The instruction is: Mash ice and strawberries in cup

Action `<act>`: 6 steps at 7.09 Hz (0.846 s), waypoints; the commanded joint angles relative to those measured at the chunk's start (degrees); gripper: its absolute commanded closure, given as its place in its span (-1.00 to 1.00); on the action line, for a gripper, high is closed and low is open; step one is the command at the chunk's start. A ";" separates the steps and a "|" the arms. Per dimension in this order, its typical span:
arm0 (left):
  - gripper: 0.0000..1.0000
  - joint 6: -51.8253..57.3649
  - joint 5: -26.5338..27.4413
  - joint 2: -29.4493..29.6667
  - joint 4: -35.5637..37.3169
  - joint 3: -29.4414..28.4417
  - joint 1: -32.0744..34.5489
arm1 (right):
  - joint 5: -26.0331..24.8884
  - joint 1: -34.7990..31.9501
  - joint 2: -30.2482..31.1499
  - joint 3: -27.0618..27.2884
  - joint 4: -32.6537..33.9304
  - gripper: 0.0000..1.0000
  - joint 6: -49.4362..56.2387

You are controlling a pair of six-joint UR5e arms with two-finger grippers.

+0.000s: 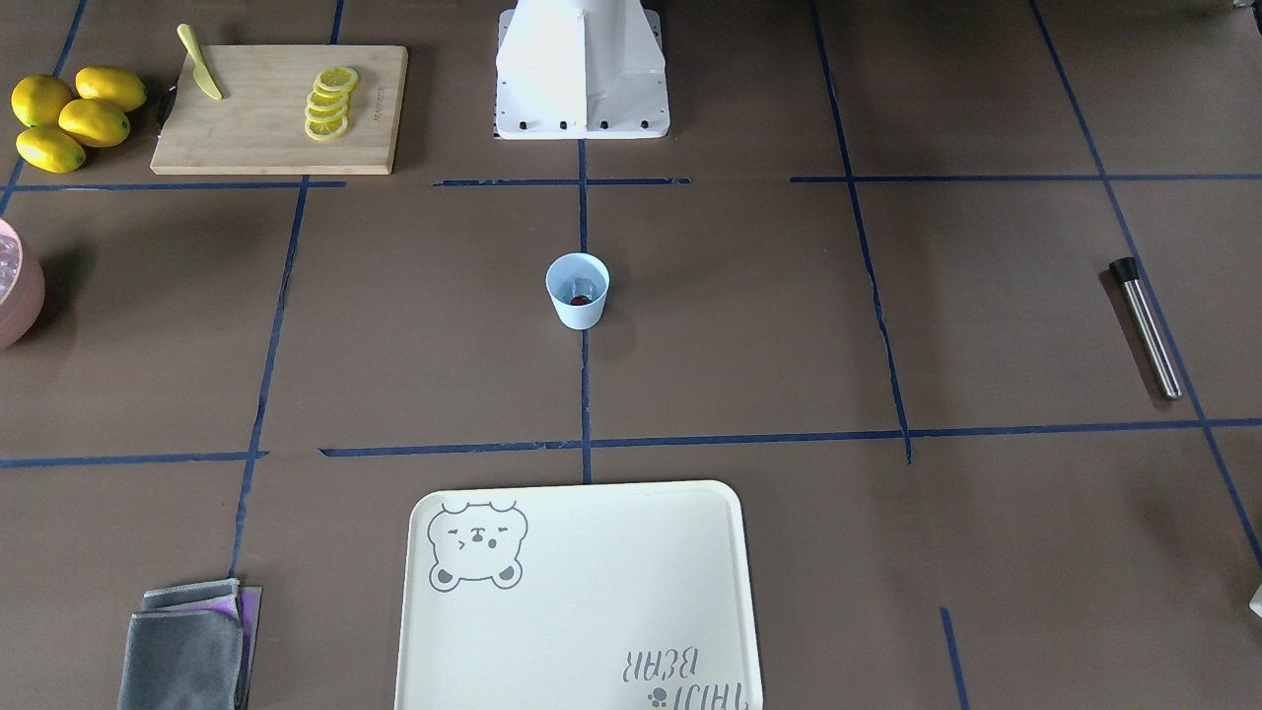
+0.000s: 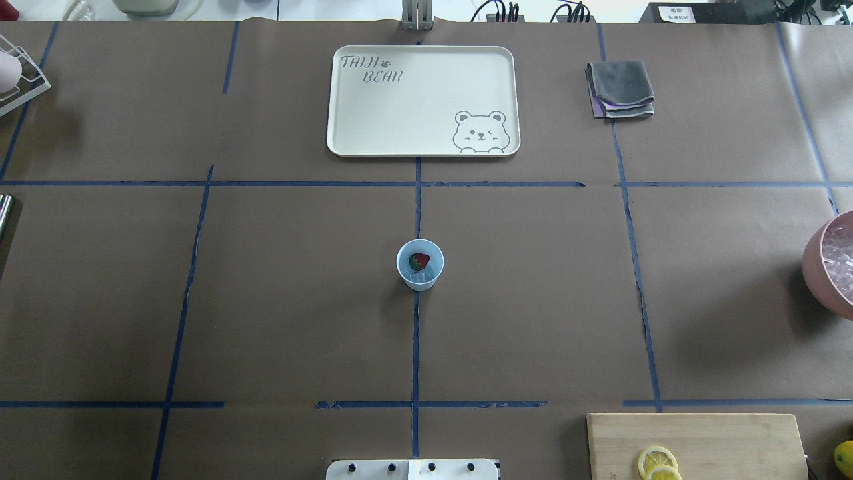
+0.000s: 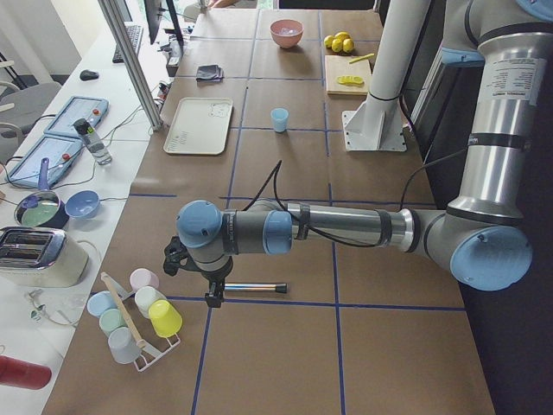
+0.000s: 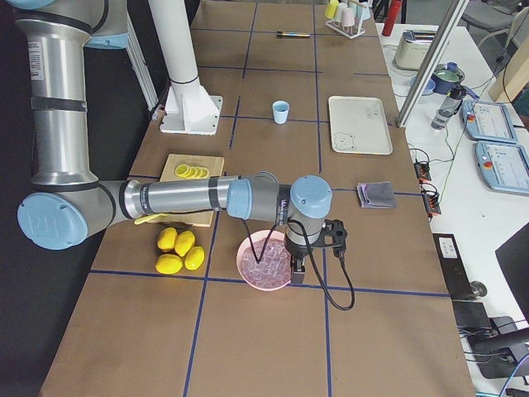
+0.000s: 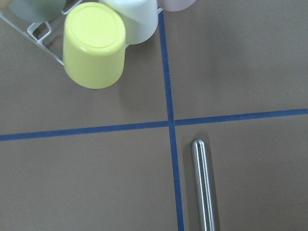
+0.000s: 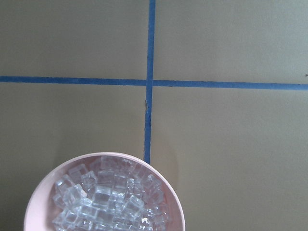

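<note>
The cup (image 2: 420,267) stands upright at the middle of the table, its long axis vertical and its mouth facing up. It sits right on the centre tape line. It is pale blue and tapers toward its base. Inside lie a dark-red strawberry (image 2: 418,260) with a touch of green and a few clear pieces of ice (image 2: 427,274).

Beyond the cup, on the far side, lies a cream tray (image 2: 373,127) with a bear print, and a folded grey cloth (image 2: 620,90) lies to its right. Far right is a pink bowl (image 2: 816,267) heaped with clear cubes (image 6: 106,202). Near right are a cutting board (image 1: 266,128) with lemon slices (image 1: 330,104), a yellow-green knife (image 1: 200,64) and whole lemons (image 1: 74,118). All of these are well apart from the cup.

At the far left a steel rod (image 1: 1146,325) lies flat beside a rack of upturned cups (image 3: 130,320). The left gripper (image 3: 212,296) hangs by the rod's tip and the right gripper (image 4: 296,271) hangs over the pink bowl. Both claws are open.
</note>
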State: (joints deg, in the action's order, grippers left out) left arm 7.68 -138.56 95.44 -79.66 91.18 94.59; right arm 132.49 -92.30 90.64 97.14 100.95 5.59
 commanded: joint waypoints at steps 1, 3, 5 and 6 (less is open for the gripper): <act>-0.99 0.67 0.13 -1.04 9.60 6.27 0.59 | 0.22 -0.07 0.50 -0.29 -0.05 -0.99 0.39; -1.00 0.76 0.13 -2.37 8.30 6.30 0.42 | 2.76 -0.07 -0.19 -0.03 0.38 -0.99 -0.65; -1.00 0.24 0.13 -3.15 8.29 6.56 0.07 | 2.86 -0.07 -0.28 0.33 0.30 -0.99 -2.06; -1.00 0.06 0.05 -3.07 7.34 6.04 -0.80 | 3.38 -0.07 -0.28 0.50 0.04 -0.99 -3.98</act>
State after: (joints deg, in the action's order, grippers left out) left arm 7.98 -138.45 92.56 -71.58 97.55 94.56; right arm 135.40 -92.37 90.39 97.40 101.21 3.41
